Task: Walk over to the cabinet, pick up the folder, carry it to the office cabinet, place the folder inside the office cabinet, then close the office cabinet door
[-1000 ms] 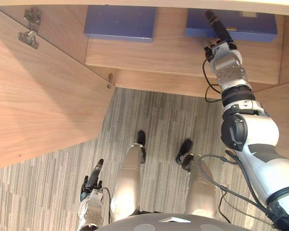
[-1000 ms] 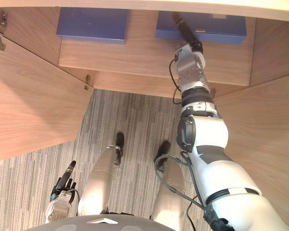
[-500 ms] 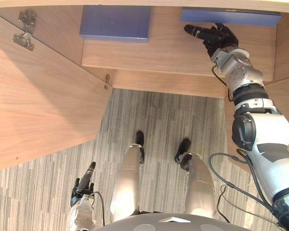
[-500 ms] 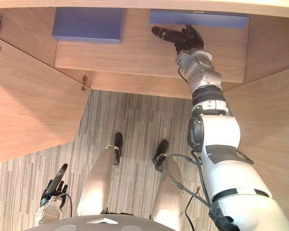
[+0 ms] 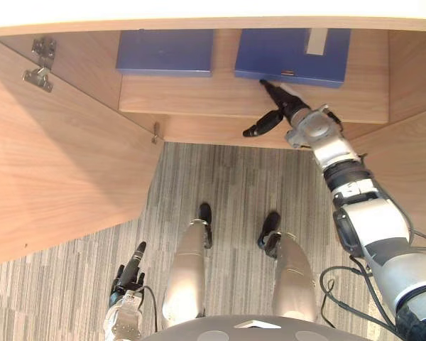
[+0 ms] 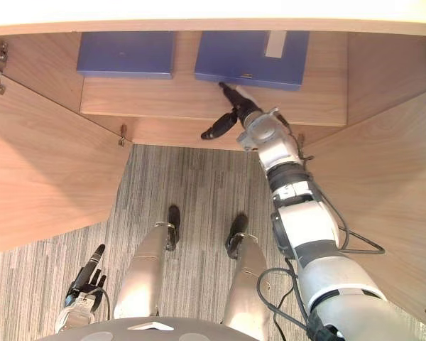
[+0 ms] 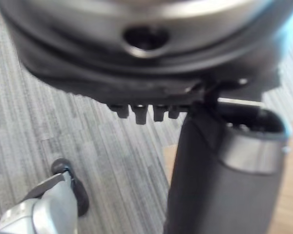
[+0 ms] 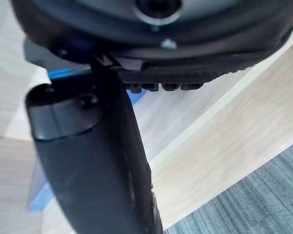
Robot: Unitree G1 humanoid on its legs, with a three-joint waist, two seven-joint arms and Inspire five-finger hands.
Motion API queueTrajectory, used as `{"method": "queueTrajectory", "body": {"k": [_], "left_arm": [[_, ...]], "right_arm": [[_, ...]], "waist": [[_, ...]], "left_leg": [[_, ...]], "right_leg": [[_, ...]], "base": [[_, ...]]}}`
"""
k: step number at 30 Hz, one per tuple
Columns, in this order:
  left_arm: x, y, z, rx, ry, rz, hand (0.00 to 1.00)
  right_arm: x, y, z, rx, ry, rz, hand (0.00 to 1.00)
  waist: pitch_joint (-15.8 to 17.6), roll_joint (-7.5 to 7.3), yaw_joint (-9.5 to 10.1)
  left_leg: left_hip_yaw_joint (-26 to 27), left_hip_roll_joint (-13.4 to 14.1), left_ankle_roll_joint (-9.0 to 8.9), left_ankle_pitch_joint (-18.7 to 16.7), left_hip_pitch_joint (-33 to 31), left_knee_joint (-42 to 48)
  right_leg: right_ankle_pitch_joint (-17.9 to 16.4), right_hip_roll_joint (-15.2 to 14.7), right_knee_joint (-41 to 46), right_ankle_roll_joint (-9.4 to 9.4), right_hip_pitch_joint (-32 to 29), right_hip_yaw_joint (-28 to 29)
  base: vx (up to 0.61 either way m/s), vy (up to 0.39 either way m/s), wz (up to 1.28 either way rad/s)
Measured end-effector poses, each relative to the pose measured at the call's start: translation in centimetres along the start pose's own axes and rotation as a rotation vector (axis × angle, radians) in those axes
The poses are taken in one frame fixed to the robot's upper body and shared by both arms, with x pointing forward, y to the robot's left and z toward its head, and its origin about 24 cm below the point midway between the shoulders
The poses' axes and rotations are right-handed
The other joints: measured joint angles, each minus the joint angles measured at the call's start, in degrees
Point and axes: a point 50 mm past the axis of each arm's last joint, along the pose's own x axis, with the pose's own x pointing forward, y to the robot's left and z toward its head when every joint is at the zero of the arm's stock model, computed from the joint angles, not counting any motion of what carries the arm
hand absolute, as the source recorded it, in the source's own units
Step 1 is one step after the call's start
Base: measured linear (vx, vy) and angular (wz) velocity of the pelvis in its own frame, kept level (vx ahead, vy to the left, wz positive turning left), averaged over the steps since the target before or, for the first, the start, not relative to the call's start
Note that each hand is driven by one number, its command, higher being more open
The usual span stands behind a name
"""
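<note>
We see the folder (image 5: 291,53), flat and dark blue with a pale label strip at its far end. It lies on the office cabinet's wooden shelf (image 5: 220,96), to the right of a second blue folder (image 5: 165,51), with bare shelf between them. Our right hand (image 5: 292,112) holds nothing: its fingers are straight, the thumb is spread wide, and the fingertips reach the folder's near edge. Our left hand (image 5: 130,273) hangs low on the left over striped grey carpet (image 5: 227,177), fingers straight. The left door (image 5: 57,156) and the right door (image 6: 383,199) stand open, with the shelf front between them.
</note>
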Motion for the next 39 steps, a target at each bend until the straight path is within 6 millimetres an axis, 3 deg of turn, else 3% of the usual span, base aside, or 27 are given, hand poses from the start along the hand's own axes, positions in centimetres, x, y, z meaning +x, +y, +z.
{"method": "queueTrajectory", "body": {"k": [8, 16, 20, 22, 24, 27, 30, 33, 36, 39], "left_arm": [[-0.1, 0.0, -0.9, 0.021, 0.041, 0.004, 1.00], [-0.1, 0.2, -1.0, 0.020, 0.042, 0.014, 1.00], [-0.1, 0.3, -1.0, 0.021, 0.041, 0.026, 1.00], [-0.1, 0.2, -1.0, 0.030, 0.045, 0.020, 1.00], [-0.1, -0.2, -1.4, 0.062, 0.061, -0.001, 1.00], [-0.2, -0.3, -1.7, 0.090, 0.079, -0.014, 1.00], [-0.2, -0.3, -1.6, 0.145, 0.082, -0.029, 1.00], [0.0, 0.0, -0.8, 0.238, 0.078, -0.031, 1.00], [0.1, 0.2, -0.1, 0.309, 0.071, -0.030, 1.00], [0.1, 0.6, -0.2, 0.329, 0.078, -0.019, 1.00]], "right_arm": [[-0.2, 4.4, -0.7, -0.173, 0.004, 0.097, 1.00], [-0.2, 5.7, -0.4, -0.221, -0.005, 0.140, 1.00], [-0.7, 9.1, -1.3, -0.275, 0.018, 0.226, 1.00], [-1.2, 11.1, -2.1, -0.286, 0.040, 0.317, 1.00], [-3.1, 15.4, -4.6, -0.301, 0.096, 0.497, 1.00], [-5.8, 20.2, -6.3, -0.276, 0.122, 0.695, 1.00], [-7.3, 21.7, -7.8, -0.257, 0.153, 0.770, 1.00], [-7.8, 21.7, -8.7, -0.243, 0.180, 0.799, 1.00], [-8.6, 21.9, -10.1, -0.198, 0.228, 0.807, 1.00], [-10.6, 23.0, -12.3, -0.126, 0.302, 0.838, 1.00]], "waist": [[-0.9, -2.25, -0.01], [-0.8, -2.62, -0.35], [-1.4, -3.92, -0.31], [-1.8, -4.62, -0.27], [-2.2, -5.21, -0.04], [-2.8, -5.99, -0.08], [-3.9, -6.36, -0.14], [-5.6, -7.63, -1.16], [-7.0, -8.23, -1.75], [-9.8, -8.32, -1.73]], "left_leg": [[1.1, 0.7, -0.11, -0.5, 1.4, -0.8], [1.6, 0.9, -0.05, -0.6, 3.3, -1.7], [1.9, 0.9, -0.11, -0.4, 7.3, -4.5], [2.0, 0.9, -0.29, -0.1, 9.2, -6.1], [1.8, 0.8, -0.46, 0.4, 12.7, -8.8], [2.0, 0.8, -0.63, 0.6, 17.2, -11.9], [3.2, 0.6, -0.87, 1.9, 22.5, -16.7], [4.6, 0.0, -0.83, 3.8, 27.3, -21.8], [5.6, -0.4, -0.78, 4.5, 31.4, -24.7], [6.2, -1.0, -0.71, 5.2, 34.6, -27.3]], "right_leg": [[0.4, 0.9, -1.2, 0.07, 0.7, 1.0], [1.3, 1.3, -3.1, 0.40, 2.6, 1.3], [1.6, 1.9, -6.0, 0.71, 6.5, 1.1], [1.7, 2.0, -7.5, 0.90, 8.5, 0.7], [2.0, 2.4, -10.4, 1.29, 12.7, -0.5], [2.8, 3.0, -14.1, 1.86, 17.3, -1.1], [5.3, 3.9, -19.6, 2.52, 22.3, -1.1], [8.4, 4.7, -26.1, 2.83, 27.0, -0.1], [9.9, 5.1, -29.5, 2.98, 30.8, 0.3], [10.7, 5.1, -31.4, 3.15, 33.2, 1.1]], "base": [[0.03, -0.015, -0.09], [0.02, -0.004, -0.04], [0.07, -0.007, -0.03], [0.13, -0.018, 0.05], [0.17, -0.011, 0.13], [0.18, 0.006, -0.01], [0.14, 0.027, -0.12], [0.08, 0.026, -0.17], [0.03, 0.036, -0.15], [0.01, 0.034, -0.09]]}}
